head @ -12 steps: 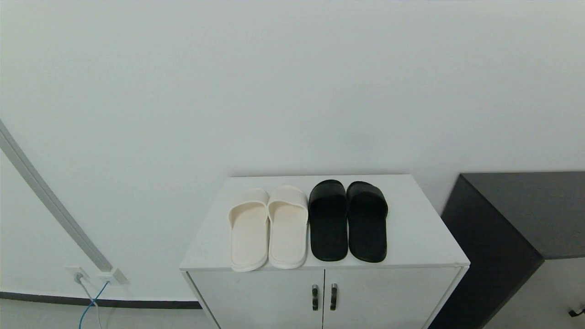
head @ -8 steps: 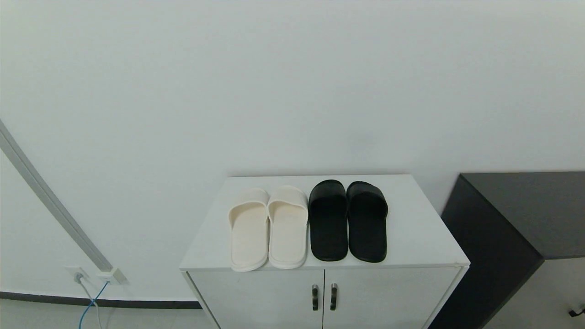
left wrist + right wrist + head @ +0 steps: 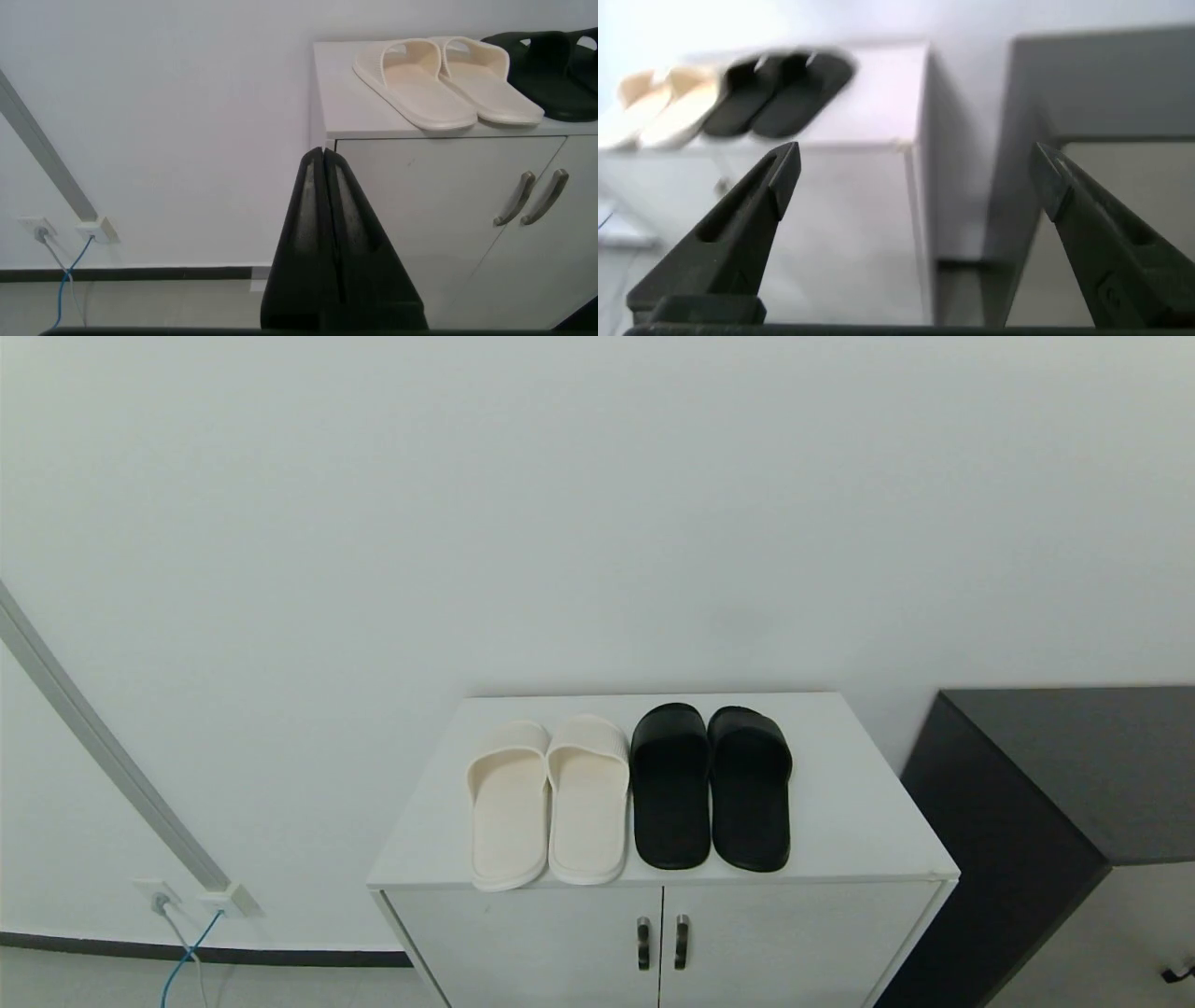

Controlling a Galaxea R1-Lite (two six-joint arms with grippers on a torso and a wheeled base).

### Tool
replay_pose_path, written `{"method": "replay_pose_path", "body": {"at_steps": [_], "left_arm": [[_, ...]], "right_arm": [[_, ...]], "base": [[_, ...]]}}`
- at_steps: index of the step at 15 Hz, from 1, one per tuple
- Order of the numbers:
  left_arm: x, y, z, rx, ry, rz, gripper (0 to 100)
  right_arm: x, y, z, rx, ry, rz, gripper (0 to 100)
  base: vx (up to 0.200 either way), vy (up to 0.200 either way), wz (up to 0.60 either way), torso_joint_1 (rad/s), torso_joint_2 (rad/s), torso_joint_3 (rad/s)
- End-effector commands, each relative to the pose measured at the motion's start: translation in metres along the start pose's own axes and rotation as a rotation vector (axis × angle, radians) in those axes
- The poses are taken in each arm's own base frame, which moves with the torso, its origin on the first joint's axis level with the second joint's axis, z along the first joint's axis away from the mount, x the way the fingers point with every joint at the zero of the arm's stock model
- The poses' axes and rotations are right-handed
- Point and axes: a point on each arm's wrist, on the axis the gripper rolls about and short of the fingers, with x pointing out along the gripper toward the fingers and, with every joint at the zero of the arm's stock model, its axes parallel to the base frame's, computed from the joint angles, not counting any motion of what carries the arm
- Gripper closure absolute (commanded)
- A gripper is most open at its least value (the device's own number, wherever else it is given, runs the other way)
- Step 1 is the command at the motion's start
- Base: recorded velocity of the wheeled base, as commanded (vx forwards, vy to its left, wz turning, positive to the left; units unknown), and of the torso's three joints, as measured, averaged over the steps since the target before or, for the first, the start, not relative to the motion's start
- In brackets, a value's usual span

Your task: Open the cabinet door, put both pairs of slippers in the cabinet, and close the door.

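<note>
Cabinet top (image 3: 859,812): two slipper pairs (image 3: 611,803)

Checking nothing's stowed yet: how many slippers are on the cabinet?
4, in a row on the cabinet, left to right: outer cream slipper, inner cream slipper, inner black slipper, outer black slipper. Doors shut; inside hidden.

We work in bright, even, diffuse light that falls flatly across the white wall (image 3: 597,523). Beyond the left gripper (image 3: 324,154), the cream slippers (image 3: 448,75) cast only faint, soft shadows on the cabinet (image 3: 327,84) top, whose lip throws a thin shade onto the doors (image 3: 439,215). Past the right gripper (image 3: 915,154) we find the scene brighter. In our head view the wall darkens slightly toward the corners.
</note>
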Motion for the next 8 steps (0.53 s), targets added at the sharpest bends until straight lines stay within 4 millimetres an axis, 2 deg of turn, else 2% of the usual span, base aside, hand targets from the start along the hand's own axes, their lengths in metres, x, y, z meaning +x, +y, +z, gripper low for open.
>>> {"method": "replay_pose_path", "body": {"at_steps": [1,3,5,8], "left_arm": [[0.0,0.0,0.0,0.0,0.0,0.001,100],[0.0,0.0,0.0,0.0,0.0,0.001,100],[0.0,0.0,0.0,-0.001,0.0,0.001,100],[0.0,0.0,0.0,-0.001,0.0,0.001,100]], "right_arm": [[0.027,-0.002,0.007,0.028,0.169,0.064,0],[0.045,-0.002,0.018,0.03,0.195,0.106,0],[0.075,0.001,0.035,0.024,0.238,0.176,0],[0.1,0.008,0.055,0.013,0.233,0.234,0]], "base": [[0.0,0.0,0.0,0.0,0.0,0.0],[0.0,0.0,0.0,0.0,0.0,0.0],[0.0,0.0,0.0,0.0,0.0,0.0],[0.0,0.0,0.0,0.0,0.0,0.0]]}}
